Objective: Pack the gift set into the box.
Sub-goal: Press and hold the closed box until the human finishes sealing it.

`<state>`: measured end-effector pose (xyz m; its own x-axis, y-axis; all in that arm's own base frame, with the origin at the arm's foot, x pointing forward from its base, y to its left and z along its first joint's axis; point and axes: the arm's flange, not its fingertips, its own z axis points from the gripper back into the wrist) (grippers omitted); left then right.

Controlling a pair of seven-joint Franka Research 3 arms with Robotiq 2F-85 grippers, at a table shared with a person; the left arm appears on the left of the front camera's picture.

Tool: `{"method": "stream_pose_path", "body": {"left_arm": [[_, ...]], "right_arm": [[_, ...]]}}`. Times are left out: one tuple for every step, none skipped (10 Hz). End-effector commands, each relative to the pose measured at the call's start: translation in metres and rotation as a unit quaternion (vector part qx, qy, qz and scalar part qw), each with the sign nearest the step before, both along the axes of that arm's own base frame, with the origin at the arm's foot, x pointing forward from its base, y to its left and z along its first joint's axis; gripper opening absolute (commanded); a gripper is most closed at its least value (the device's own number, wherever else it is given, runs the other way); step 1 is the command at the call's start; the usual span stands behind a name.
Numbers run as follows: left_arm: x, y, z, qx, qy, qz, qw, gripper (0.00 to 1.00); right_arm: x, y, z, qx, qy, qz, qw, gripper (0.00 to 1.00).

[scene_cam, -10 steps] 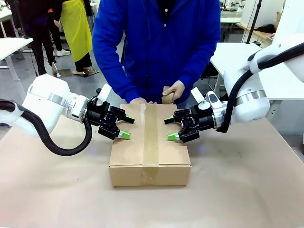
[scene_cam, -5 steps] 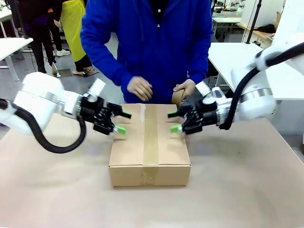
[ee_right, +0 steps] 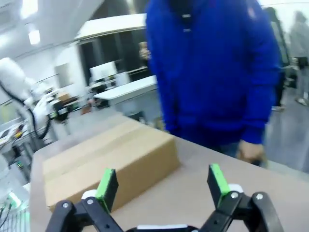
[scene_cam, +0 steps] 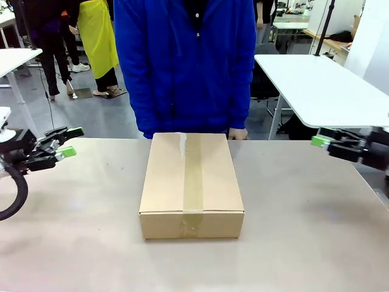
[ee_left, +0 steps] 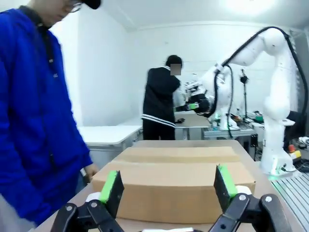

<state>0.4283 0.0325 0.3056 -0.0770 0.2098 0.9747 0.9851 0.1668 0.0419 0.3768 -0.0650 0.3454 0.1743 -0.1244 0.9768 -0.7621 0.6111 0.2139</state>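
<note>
The brown cardboard box [scene_cam: 191, 182] lies shut in the middle of the table, with a strip of tape running along its top seam. The gift set is out of view. My left gripper [scene_cam: 72, 141] hovers open at the far left edge, well clear of the box. In the left wrist view the left gripper [ee_left: 169, 183] faces the box's [ee_left: 178, 179] side with nothing between its green pads. My right gripper [scene_cam: 322, 145] hangs open at the far right. In the right wrist view the right gripper [ee_right: 162, 183] is empty, with the box [ee_right: 106, 154] ahead on the left.
A person in a blue jacket [scene_cam: 185, 67] stands just behind the box, one hand [scene_cam: 238, 134] at the table's far edge. A white table [scene_cam: 322, 85] stands at the back right. Other people stand at the back left.
Both grippers have drawn back from over the box top to the table's left and right sides. The person's hands and the tape roll have left the box.
</note>
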Motion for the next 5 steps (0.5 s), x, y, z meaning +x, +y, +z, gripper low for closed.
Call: {"method": "stream_pose_path", "body": {"left_arm": [[0.0049, -0.0182, 0.0134, 0.011, -0.018, -0.027, 0.999, 1.00], [0.0049, -0.0182, 0.0134, 0.011, -0.018, -0.027, 0.999, 1.00], [0.0049, -0.0182, 0.0134, 0.011, -0.018, -0.027, 0.999, 1.00], [0.0049, -0.0182, 0.0134, 0.011, -0.018, -0.027, 0.999, 1.00], [0.0049, -0.0182, 0.0134, 0.011, -0.018, -0.027, 0.999, 1.00]], "right_arm": [[0.0098, 0.0295, 0.0071, -0.001, -0.007, 0.052, 0.999, 1.00], [0.0098, 0.0295, 0.0071, -0.001, -0.007, 0.052, 0.999, 1.00], [0.0098, 0.0295, 0.0071, -0.001, -0.007, 0.052, 0.999, 1.00], [0.0098, 0.0295, 0.0071, -0.001, -0.007, 0.052, 0.999, 1.00], [0.0098, 0.0295, 0.0071, -0.001, -0.007, 0.052, 0.999, 1.00]]}}
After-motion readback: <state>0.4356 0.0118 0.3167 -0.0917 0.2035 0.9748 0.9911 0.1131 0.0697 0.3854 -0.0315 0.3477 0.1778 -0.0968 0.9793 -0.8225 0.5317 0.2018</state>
